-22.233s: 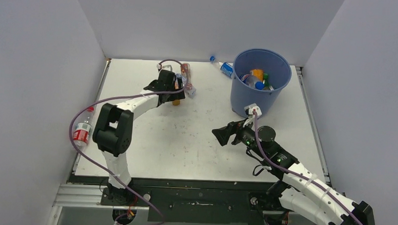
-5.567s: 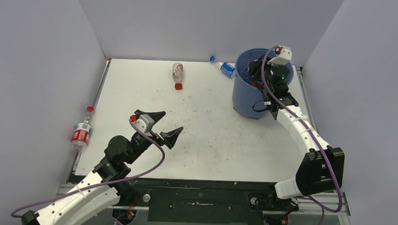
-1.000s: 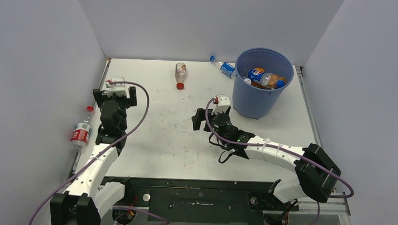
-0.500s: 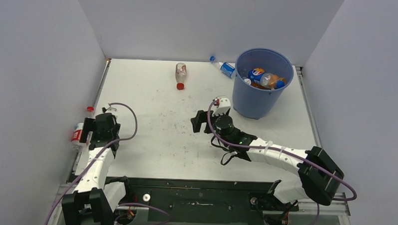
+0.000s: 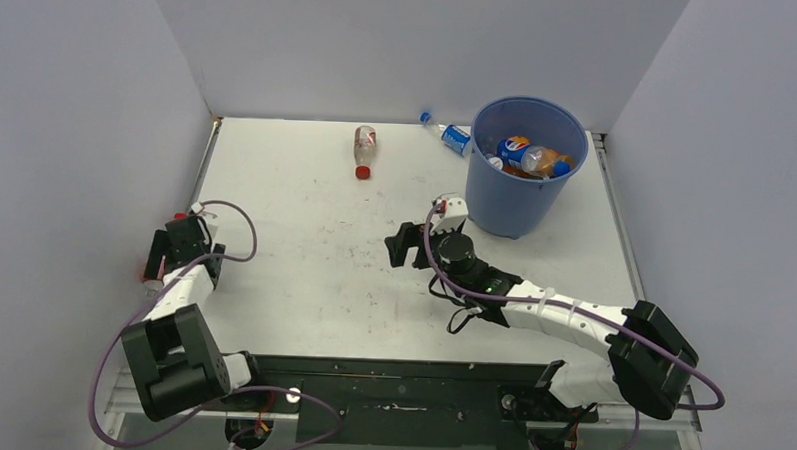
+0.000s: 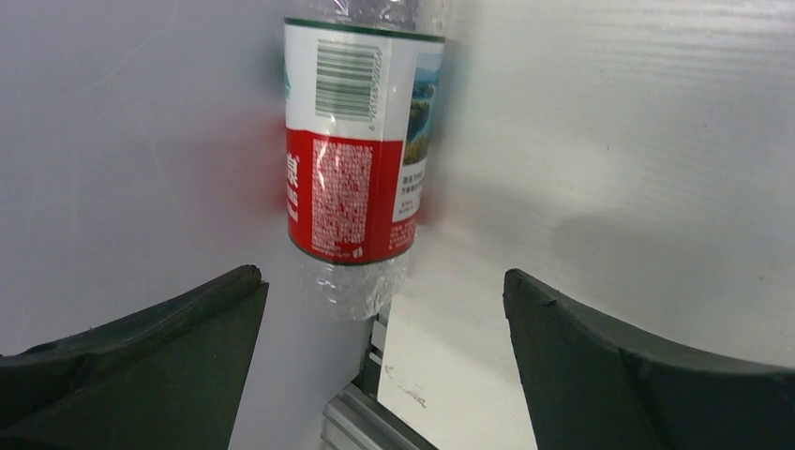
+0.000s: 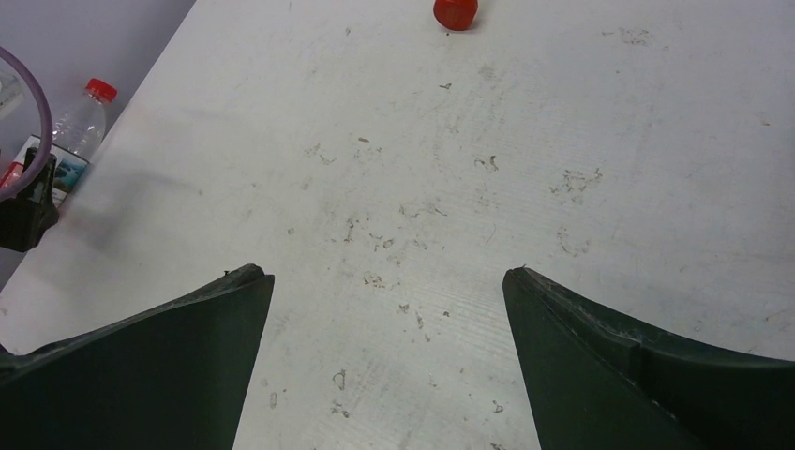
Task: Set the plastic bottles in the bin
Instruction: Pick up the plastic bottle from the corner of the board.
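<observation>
Table edge (image 5: 217,164): bottle (image 6: 352,169) just ahead of left gripper (image 6: 380,279).

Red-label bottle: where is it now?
Left side: bottle sits at the table's left edge against the wall, just ahead of the open left gripper in the left wrist view, untouched.

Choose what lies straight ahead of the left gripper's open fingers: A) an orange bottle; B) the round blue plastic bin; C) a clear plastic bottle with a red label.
C: the left wrist view shows the clear red-labelled plastic bottle just ahead of the open left gripper.
</observation>
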Robot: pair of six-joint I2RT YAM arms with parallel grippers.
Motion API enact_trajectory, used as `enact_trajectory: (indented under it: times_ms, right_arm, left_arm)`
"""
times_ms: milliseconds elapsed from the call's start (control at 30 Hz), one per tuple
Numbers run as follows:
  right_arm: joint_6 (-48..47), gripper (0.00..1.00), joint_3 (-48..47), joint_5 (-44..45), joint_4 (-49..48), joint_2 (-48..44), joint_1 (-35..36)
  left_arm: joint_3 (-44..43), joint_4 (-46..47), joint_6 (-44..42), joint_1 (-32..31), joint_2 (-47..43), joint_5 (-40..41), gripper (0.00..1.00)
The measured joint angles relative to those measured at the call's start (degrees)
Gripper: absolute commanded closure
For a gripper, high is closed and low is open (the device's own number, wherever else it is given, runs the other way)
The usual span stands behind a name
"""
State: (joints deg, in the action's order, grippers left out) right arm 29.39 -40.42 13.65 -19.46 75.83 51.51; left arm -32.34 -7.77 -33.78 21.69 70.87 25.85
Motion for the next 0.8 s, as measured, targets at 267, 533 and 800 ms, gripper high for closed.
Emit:
enact_trajectory:
  times_ms: [267,533,800]
  right_arm:
    - [0.7,0.01,0.9,0.0,-0.1,-2.1,0.0]
    - [1.4,0.0,1.8,0.3,-0.1,-3.0,0.4]
    - [1.4,0.0,2.1,0.5,-0.2,-3.3,0.4]
  left_arm:
    - [-4.2,5.5,-1.2,2.3,7.4,-4.2,0.06]
    - [-7.9,9.0,-1.5,4.0,17.6,-4.2,0.15]
    - [-9.0,10.8,-3.2,5.2,20.0,-3.1,0.55]
